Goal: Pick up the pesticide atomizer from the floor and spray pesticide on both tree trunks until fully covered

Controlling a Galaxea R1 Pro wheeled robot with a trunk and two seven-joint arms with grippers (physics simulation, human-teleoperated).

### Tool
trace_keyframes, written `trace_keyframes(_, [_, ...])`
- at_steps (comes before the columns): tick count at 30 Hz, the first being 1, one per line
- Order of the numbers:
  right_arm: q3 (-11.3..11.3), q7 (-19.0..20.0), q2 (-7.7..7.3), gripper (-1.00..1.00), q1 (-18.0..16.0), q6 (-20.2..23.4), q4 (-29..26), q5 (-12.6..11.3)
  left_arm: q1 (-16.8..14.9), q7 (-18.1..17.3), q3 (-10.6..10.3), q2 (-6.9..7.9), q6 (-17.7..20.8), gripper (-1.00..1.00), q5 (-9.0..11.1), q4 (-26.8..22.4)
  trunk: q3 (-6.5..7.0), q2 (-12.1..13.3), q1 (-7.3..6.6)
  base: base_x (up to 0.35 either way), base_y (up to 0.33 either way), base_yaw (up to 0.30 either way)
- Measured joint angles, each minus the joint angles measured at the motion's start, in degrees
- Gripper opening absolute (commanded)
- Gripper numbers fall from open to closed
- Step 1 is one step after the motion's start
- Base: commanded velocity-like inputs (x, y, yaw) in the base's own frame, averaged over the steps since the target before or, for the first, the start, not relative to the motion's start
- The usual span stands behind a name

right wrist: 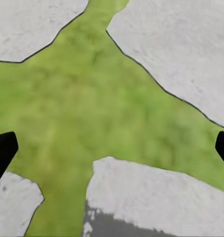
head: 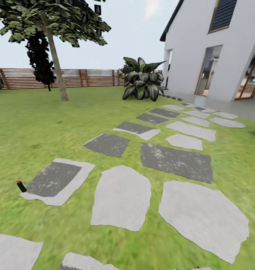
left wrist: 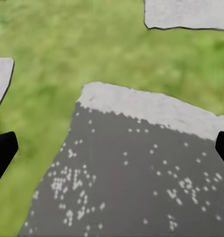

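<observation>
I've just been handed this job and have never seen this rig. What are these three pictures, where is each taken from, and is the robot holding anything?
It is a simulated wheeled robot with two arms. The large picture comes from its head camera, looking over a grass lawn with grey stepping stones, a wooden fence, a white house and two trees. The small black bottle with a red top at the edge of a stone is the pesticide atomizer.

The other two pictures come from cameras on each wrist, looking down along the fingers. The dark tips at the picture edges are the left gripper over a speckled dark stone, and the right gripper over grass between pale stones. Both are wide open and hold nothing.
</observation>
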Motion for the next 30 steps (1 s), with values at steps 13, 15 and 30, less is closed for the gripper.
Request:
trace_keyframes(13, [0.0,0.0,0.01,1.0,0.03,0.0,-0.02,0.0,0.0,0.0,0.0,0.0,0.0,1.0,0.0,0.0,0.0,0.0,0.0,0.339,0.0,0.262])
trace_keyframes(15, [0.0,0.0,0.02,1.0,0.01,0.0,0.0,0.0,0.0,0.0,0.0,0.0,0.0,1.0,0.0,0.0,0.0,0.0,0.0,0.339,0.0,0.263])
trace_keyframes(30, [0.0,0.0,-0.01,1.0,0.01,0.0,-0.02,0.0,0.0,0.0,0.0,0.0,-0.02,1.0,0.0,0.0,0.0,0.0,0.0,0.339,0.0,0.263])
